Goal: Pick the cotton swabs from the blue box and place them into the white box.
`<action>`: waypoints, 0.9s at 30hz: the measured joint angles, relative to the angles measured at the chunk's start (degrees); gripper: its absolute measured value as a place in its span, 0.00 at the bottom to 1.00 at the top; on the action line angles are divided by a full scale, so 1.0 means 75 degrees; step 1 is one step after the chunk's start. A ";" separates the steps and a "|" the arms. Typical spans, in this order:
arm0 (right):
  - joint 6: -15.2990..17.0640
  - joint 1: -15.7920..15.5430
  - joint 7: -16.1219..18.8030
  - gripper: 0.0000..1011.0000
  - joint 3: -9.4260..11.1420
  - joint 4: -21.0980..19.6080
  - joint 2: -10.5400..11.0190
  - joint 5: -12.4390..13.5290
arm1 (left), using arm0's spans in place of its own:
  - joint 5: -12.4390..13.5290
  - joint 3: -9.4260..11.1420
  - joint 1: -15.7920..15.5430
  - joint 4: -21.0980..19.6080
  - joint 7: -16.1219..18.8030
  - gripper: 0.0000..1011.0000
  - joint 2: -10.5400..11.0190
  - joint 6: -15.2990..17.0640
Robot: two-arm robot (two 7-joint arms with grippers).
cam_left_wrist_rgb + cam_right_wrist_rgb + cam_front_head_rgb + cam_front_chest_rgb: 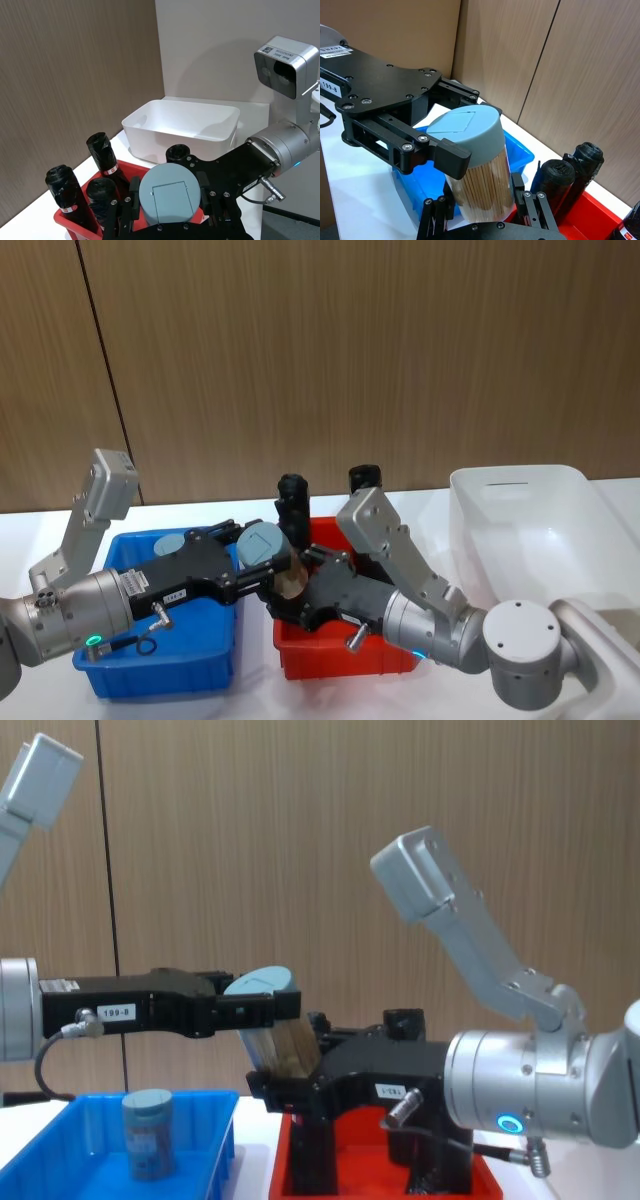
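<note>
Right wrist view: left gripper (469, 133) clamps cotton swabs (482, 185) at lid; right gripper (482, 214) closes on the base, over blue box (520, 150) rim.

From my head camera, a red tray (340, 655) sits low in the middle of the frame on the white table (180, 518), a pale band below the wall. One black roll (292, 502) stands upright at the tray's far left corner, and a second black roll (365, 478) stands just to its right near frame centre. My left wrist camera counts four such rolls; two show small red-and-white labels. A brown wood-panelled wall (350, 340) covers the upper half, with a dark seam (100, 360) slanting down at upper left.
</note>
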 joint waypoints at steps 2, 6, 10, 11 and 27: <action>0.0018 0.0015 0.0002 0.66 -0.0013 0.0008 -0.0005 -0.0015 | 0.0000 0.0000 0.0000 0.0000 0.0000 0.66 0.0001 0.0000; 0.0058 0.0025 0.0007 0.66 -0.0031 0.0010 -0.0010 -0.0045 | 0.0000 0.0001 0.0000 0.0000 -0.0003 0.66 0.0001 0.0001; 0.0086 0.0030 0.0013 0.66 -0.0049 0.0010 -0.0010 -0.0069 | -0.0004 0.0004 0.0000 0.0000 -0.0018 0.71 -0.0001 0.0001; 0.0093 0.0030 0.0014 0.66 -0.0053 0.0009 -0.0010 -0.0073 | -0.0004 0.0003 0.0000 0.0000 -0.0018 0.72 -0.0001 0.0001; 0.0124 -0.0028 0.0005 0.66 -0.0023 -0.0154 0.0094 0.0097 | -0.0005 0.0001 0.0000 0.0000 -0.0020 0.99 0.0001 0.0001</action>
